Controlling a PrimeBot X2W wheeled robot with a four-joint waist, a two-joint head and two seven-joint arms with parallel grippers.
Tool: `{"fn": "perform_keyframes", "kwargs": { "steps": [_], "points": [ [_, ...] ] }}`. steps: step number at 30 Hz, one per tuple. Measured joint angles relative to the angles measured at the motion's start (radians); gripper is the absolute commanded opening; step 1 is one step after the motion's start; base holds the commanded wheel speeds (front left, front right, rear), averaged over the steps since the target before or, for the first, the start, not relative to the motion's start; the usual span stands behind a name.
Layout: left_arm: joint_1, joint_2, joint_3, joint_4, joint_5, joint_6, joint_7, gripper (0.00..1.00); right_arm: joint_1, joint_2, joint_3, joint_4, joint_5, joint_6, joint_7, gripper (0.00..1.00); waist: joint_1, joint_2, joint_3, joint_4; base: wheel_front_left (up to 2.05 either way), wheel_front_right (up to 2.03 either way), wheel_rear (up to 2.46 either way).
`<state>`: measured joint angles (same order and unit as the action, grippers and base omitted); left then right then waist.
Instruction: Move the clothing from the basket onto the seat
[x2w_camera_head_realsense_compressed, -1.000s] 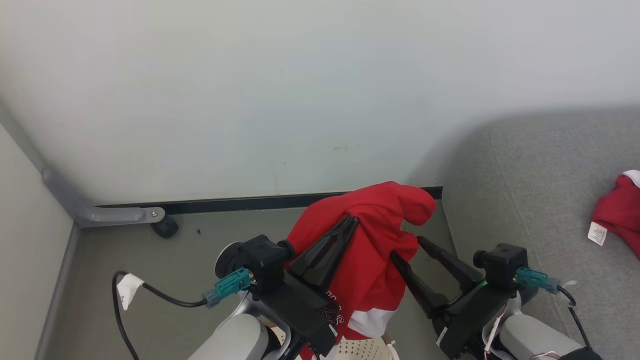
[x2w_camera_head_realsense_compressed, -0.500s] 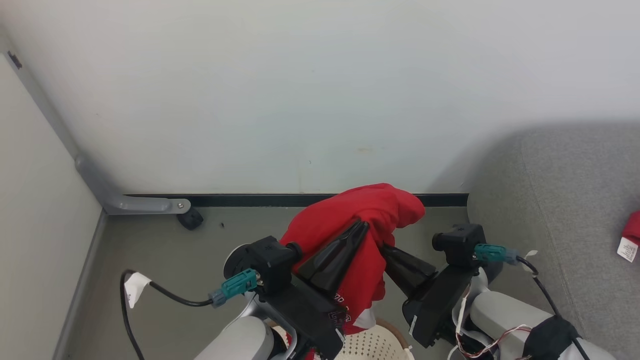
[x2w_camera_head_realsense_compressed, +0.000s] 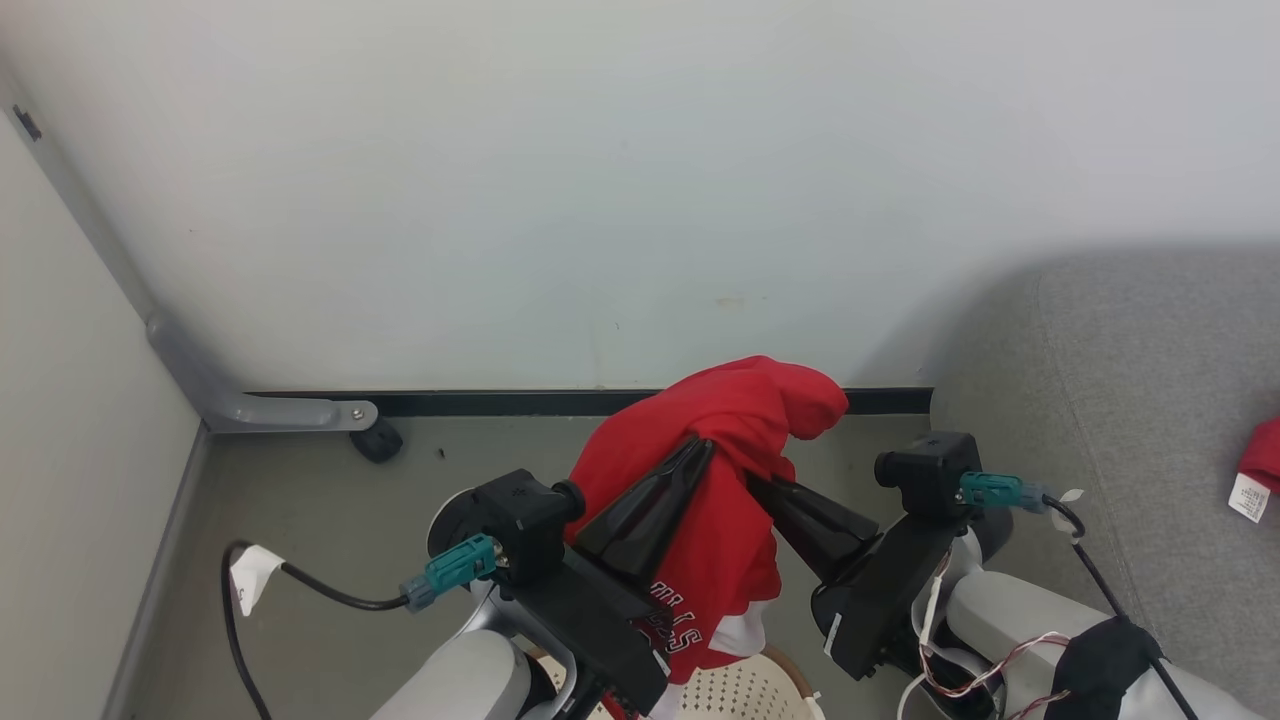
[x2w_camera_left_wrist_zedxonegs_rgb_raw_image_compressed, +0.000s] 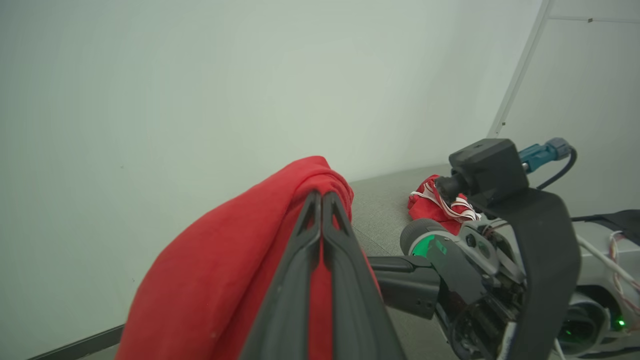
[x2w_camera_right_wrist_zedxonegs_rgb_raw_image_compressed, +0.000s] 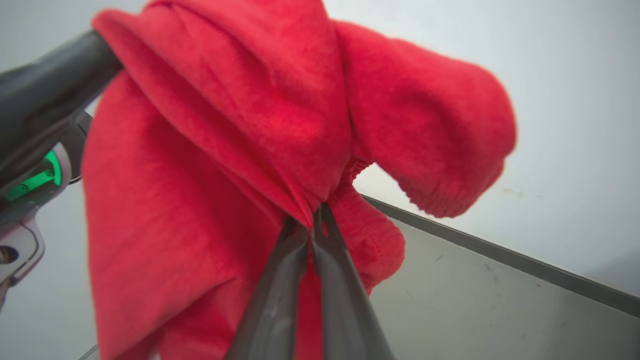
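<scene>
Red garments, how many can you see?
2. A held garment hangs above the basket, pinched by left claw and right claw. A second garment lies on the seat at the head view's right edge. More may hide in the basket.

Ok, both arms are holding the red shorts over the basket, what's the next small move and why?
Probably let go with the left claw, then swing the right arm alone to the right, toward the seat. Both pairs of jaws are shut on the shorts, which hang above the basket, and the seat lies off to the right, with another red garment on it.
</scene>
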<state>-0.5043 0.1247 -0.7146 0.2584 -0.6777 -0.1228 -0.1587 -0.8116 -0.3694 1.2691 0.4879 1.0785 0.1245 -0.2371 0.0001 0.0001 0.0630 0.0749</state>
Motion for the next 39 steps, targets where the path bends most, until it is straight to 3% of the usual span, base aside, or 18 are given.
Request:
{"fn": "perform_keyframes", "kwargs": {
  "steps": [10,12,13,15,16,17,39],
  "points": [
    [0.038,0.033,0.01,0.011,-0.005,0.013,0.008,0.01,0.0,-0.022,-0.001,-0.053,0.042,0.0,-0.011,0.0,0.0,0.0,0.0,-0.035,0.0,0.0,0.0],
    [0.038,0.032,0.01,0.012,-0.005,0.014,0.009,0.18,-0.001,-0.034,-0.011,-0.057,0.051,0.0,-0.012,0.0,0.0,0.0,0.0,-0.043,0.0,0.0,0.0],
    [0.038,0.032,0.01,0.013,-0.005,0.015,0.009,0.33,-0.001,-0.041,-0.019,-0.06,0.053,0.0,-0.012,0.0,0.0,0.0,0.0,-0.048,0.0,0.0,0.0],
    [0.039,0.032,0.009,0.014,-0.005,0.017,0.009,0.49,-0.001,-0.053,-0.045,-0.066,0.062,0.0,-0.012,0.0,0.0,0.0,-0.001,-0.056,0.0,0.0,0.0],
    [0.04,0.033,0.008,0.015,-0.005,0.017,0.009,0.78,-0.002,-0.058,-0.057,-0.07,0.067,0.0,-0.012,0.0,0.0,0.0,-0.002,-0.06,0.0,0.0,0.0],
    [0.041,0.033,0.008,0.015,-0.005,0.017,0.01,1.0,-0.003,-0.062,-0.068,-0.075,0.068,0.0,-0.012,0.0,0.0,0.0,-0.003,-0.065,0.0,0.0,0.0],
    [0.082,0.067,-0.007,-0.052,0.006,0.022,0.016,1.0,0.047,-0.164,-0.247,-0.174,0.061,0.0,-0.012,0.0,-0.0001,0.0,-0.016,-0.216,0.0,0.0,0.0]
  ]
}}
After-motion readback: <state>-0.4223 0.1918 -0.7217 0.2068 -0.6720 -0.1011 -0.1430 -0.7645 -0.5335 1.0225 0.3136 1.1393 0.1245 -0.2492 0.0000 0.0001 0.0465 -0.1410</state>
